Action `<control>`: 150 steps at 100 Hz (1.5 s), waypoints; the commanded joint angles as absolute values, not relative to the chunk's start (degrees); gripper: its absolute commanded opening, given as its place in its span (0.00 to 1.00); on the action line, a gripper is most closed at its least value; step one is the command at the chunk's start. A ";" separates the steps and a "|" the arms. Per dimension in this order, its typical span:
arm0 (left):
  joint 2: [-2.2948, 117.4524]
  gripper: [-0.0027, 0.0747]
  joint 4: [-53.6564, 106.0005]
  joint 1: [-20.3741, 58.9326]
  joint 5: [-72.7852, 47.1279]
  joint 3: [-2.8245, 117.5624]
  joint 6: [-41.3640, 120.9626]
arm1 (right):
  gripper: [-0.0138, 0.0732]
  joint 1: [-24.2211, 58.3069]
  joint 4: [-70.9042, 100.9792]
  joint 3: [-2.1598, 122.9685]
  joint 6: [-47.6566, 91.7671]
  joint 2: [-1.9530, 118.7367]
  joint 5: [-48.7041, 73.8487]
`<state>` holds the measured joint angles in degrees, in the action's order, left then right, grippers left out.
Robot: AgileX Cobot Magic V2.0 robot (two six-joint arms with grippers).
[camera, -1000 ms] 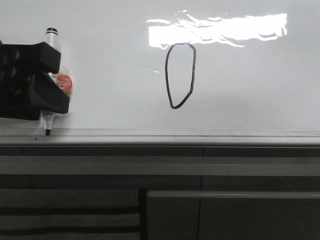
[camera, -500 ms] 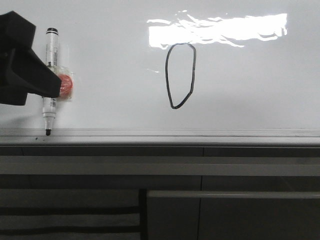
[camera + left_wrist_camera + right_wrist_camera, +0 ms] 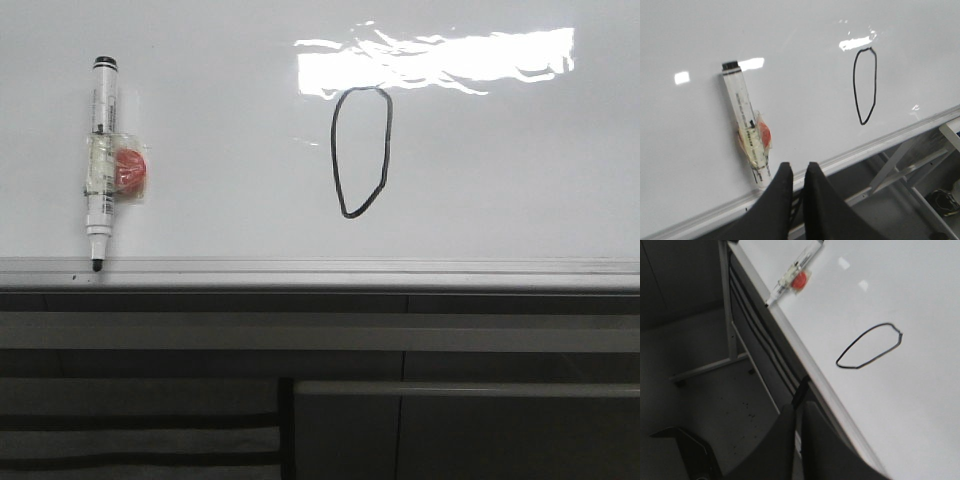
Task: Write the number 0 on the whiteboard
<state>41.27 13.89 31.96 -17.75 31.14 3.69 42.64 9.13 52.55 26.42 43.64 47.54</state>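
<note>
The number 0 (image 3: 361,152), a thin black oval pointed at its lower end, is drawn on the whiteboard (image 3: 220,120) just under a glare patch. It also shows in the left wrist view (image 3: 865,85) and the right wrist view (image 3: 869,346). A black-capped marker (image 3: 100,160) with a red disc taped to it (image 3: 130,170) stays on the board at the left, tip down on the grey edge rail (image 3: 400,270). My left gripper (image 3: 798,167) is shut and empty, drawn back from the marker (image 3: 746,132). My right gripper (image 3: 799,407) is shut and empty below the rail. Neither gripper shows in the front view.
Dark grey panels with horizontal bars (image 3: 300,330) run below the rail. A bright glare patch (image 3: 440,60) lies on the board above the 0. The right wrist view shows a metal frame leg (image 3: 727,310) and dark floor (image 3: 700,405) under the board.
My left gripper let go of the marker and moved off to the left, out of the front view. The marker stays in place on the board. The 0 is unchanged.
</note>
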 commanded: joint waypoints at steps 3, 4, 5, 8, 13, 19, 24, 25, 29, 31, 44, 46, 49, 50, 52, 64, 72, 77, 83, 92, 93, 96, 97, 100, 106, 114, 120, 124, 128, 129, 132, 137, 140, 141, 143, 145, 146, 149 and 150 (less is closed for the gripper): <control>36.70 0.01 7.48 32.21 -14.90 32.75 3.85 | 0.08 42.30 9.62 50.16 25.34 39.61 43.31; 36.19 0.01 6.33 32.21 -14.90 32.75 3.85 | 0.08 42.30 9.62 49.45 25.36 38.95 42.69; 35.93 0.01 5.76 32.21 -14.90 32.75 3.85 | 0.08 42.30 9.62 49.10 25.33 38.61 42.37; 34.66 0.01 3.19 32.21 -15.18 32.75 3.85 | 0.08 42.30 9.62 47.60 24.91 36.81 40.98; 32.90 0.01 0.92 32.21 -15.43 32.75 3.85 | 0.08 42.30 9.62 44.42 24.78 33.97 38.43; 31.05 0.01 -1.13 32.21 -15.66 32.75 3.85 | 0.08 42.30 9.62 40.95 24.78 30.34 34.79; 29.59 0.01 -3.33 32.21 -15.66 32.51 3.85 | 0.08 42.30 9.62 37.74 24.78 26.77 31.71; 29.17 0.01 -4.11 32.21 -15.66 32.35 3.85 | 0.08 42.30 9.62 36.76 24.78 25.70 31.17; 27.97 0.01 -5.93 32.21 -15.66 31.88 3.85 | 0.08 42.30 9.62 34.11 24.78 22.33 27.61; 27.58 0.01 -7.00 32.21 -15.77 31.56 3.85 | 0.08 42.30 9.62 32.40 24.78 21.18 25.46; 23.45 0.01 -10.46 32.21 -15.54 28.87 3.85 | 0.08 42.30 9.64 20.71 24.69 11.36 10.48; 22.77 0.01 -10.97 32.21 -15.54 28.55 3.85 | 0.08 42.30 9.64 18.91 24.69 10.19 8.40; 21.89 0.01 -11.39 32.21 -15.54 27.61 3.85 | 0.08 42.30 9.64 16.64 24.69 8.83 5.92; 21.44 0.01 -11.38 32.21 -15.54 27.43 3.85 | 0.08 42.30 9.64 16.10 24.69 8.23 5.32; 21.00 0.01 -11.38 32.21 -15.54 26.87 3.85 | 0.08 42.30 9.78 14.55 24.69 7.66 3.67; 17.62 0.01 -11.38 32.21 -15.31 24.56 3.85 | 0.08 42.30 10.55 7.93 24.69 4.87 -3.67; 16.54 0.01 -11.26 32.21 -15.82 24.26 3.85 | 0.08 42.30 11.68 5.89 24.69 4.88 -5.72; 16.32 0.01 -10.85 32.21 -15.68 24.26 3.85 | 0.08 42.30 11.68 5.30 24.69 4.88 -5.42; 16.32 0.01 -10.85 32.21 -15.60 24.26 3.85 | 0.08 42.30 11.68 4.65 24.69 4.88 -5.42; 16.32 0.01 -10.85 32.21 -15.60 24.26 3.85 | 0.08 42.30 11.68 3.82 24.69 4.88 -5.19; 16.32 0.01 -10.85 32.21 -15.60 24.26 3.85 | 0.08 42.30 11.68 3.82 24.69 4.88 -5.06; 16.32 0.01 -10.85 32.21 -15.60 24.26 3.85 | 0.08 42.30 11.68 3.55 24.69 4.88 -5.04; 16.32 0.01 -10.85 32.21 -15.60 24.26 3.85 | 0.08 42.30 11.68 3.47 24.69 4.88 -5.04; 16.32 0.01 -10.85 32.21 -15.60 24.26 3.85 | 0.08 42.30 11.68 3.43 24.69 4.88 -5.04; 16.32 0.01 -10.85 32.21 -15.60 24.26 3.85 | 0.08 42.30 11.68 3.43 24.69 4.88 -4.96; 16.32 0.01 -10.85 32.21 -15.60 24.26 3.85 | 0.08 42.30 11.68 3.43 24.69 4.88 -4.96; 16.32 0.01 -10.85 32.21 -15.60 24.26 3.85 | 0.08 42.30 11.68 3.43 24.69 4.88 -4.96; 16.32 0.01 -10.97 32.21 -15.60 24.26 3.85 | 0.08 42.30 11.68 3.43 24.69 4.88 -4.96; 16.32 0.01 -11.46 32.21 -15.60 24.26 3.85 | 0.08 42.30 11.68 3.43 24.69 4.88 -4.96; 16.17 0.01 -11.58 32.21 -15.60 24.26 3.85 | 0.08 42.30 11.68 3.43 24.69 4.88 -4.96; 15.83 0.01 -11.58 32.21 -15.60 24.26 3.85 | 0.08 42.30 11.68 3.43 24.69 4.88 -4.96; 14.92 0.01 -11.69 31.39 -15.46 24.26 3.85 | 0.08 42.30 11.68 3.43 24.69 4.88 -4.96; 14.12 0.01 -12.54 30.26 -15.12 24.26 3.85 | 0.08 42.30 11.68 3.43 24.69 4.88 -4.96; 13.91 0.01 -12.90 29.51 -15.08 24.26 3.85 | 0.08 42.30 11.68 3.43 24.69 4.88 -4.96; 13.17 0.01 -13.87 28.25 -14.97 24.26 3.85 | 0.08 42.30 11.68 3.43 24.69 4.88 -4.96; 12.41 0.01 -14.22 26.84 -14.93 24.26 3.85 | 0.08 42.30 11.68 3.43 24.69 4.88 -4.96; 11.91 0.01 -14.22 26.34 -14.93 24.26 3.85 | 0.08 42.30 11.68 3.43 24.69 4.88 -4.96; 10.94 0.01 -13.44 24.30 -15.16 24.26 3.74 | 0.08 42.30 11.68 3.43 24.69 4.88 -4.96; 10.72 0.01 -13.28 23.28 -15.25 24.26 3.74 | 0.08 42.30 11.68 3.43 24.69 4.88 -4.96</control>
<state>12.61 -12.82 28.16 -19.69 22.80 3.79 42.64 11.41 2.06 24.72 4.42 0.00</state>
